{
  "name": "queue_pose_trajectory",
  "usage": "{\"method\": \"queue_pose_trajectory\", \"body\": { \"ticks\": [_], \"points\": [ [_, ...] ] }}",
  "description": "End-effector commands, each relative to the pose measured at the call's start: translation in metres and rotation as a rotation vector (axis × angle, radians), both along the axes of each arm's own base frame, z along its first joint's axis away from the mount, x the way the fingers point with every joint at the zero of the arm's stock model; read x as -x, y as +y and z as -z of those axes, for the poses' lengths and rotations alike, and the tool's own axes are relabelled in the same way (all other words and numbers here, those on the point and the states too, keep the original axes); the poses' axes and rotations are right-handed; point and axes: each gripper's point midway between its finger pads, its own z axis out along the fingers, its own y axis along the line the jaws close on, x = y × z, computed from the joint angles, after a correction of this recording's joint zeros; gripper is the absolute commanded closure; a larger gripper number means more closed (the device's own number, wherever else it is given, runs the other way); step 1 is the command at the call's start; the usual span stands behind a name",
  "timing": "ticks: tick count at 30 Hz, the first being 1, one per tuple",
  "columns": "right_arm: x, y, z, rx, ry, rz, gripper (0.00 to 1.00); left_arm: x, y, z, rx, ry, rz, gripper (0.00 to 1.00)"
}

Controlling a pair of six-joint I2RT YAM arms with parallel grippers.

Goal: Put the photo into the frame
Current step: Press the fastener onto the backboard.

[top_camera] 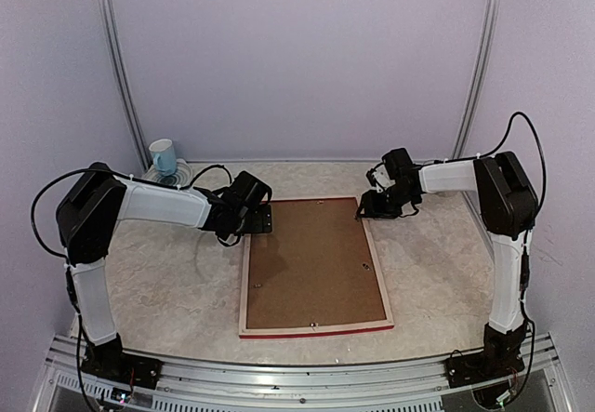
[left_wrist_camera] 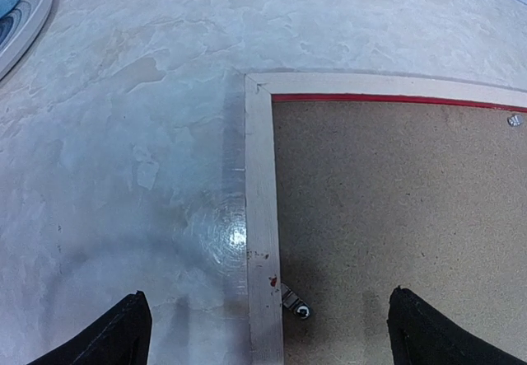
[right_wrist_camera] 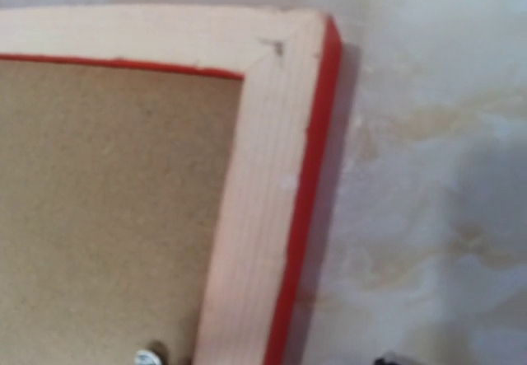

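Left claw [left_wrist_camera: 268, 315] spread wide over frame [left_wrist_camera: 262, 184] corner, right claw [top_camera: 368, 209] at other corner, grip unclear

I log the frame [top_camera: 244, 282] lying back-up at mid-table [top_camera: 158, 272], with the board [top_camera: 314, 268] in it. Left gripper [top_camera: 262, 219] hangs over its far left corner, right gripper [top_camera: 367, 209] at its far right corner. Cup [top_camera: 163, 155] on saucer [top_camera: 178, 179] sits far left.

The table [top_camera: 437, 263] has a pale, marbled top, a little glossy where the light catches it. The frame [left_wrist_camera: 262, 200] lies flat near its middle, back side up, its pale wood rails showing with a thin red edge along the near side. A brown board [top_camera: 311, 268] fills its opening. At the far left corner sits a saucer [top_camera: 178, 178] carrying a light blue cup [top_camera: 163, 155].
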Motion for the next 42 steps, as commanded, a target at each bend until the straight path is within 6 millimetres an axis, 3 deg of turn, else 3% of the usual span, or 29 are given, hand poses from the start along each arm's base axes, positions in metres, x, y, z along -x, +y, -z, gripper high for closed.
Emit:
{"method": "queue_pose_trajectory", "body": {
  "ticks": [1, 17, 42],
  "points": [
    [-0.003, 0.003, 0.002, 0.064, -0.012, -0.004, 0.44, 0.004, -0.004, 0.011, -0.001, 0.019, 0.009, 0.01],
    [-0.001, 0.013, 0.003, 0.095, -0.016, -0.025, 0.44, 0.008, -0.001, 0.013, -0.002, 0.018, 0.004, 0.01],
    [0.003, 0.015, 0.013, 0.185, -0.008, -0.033, 0.57, 0.009, 0.0, 0.016, -0.002, 0.019, 0.006, 0.01]
  ]
}}
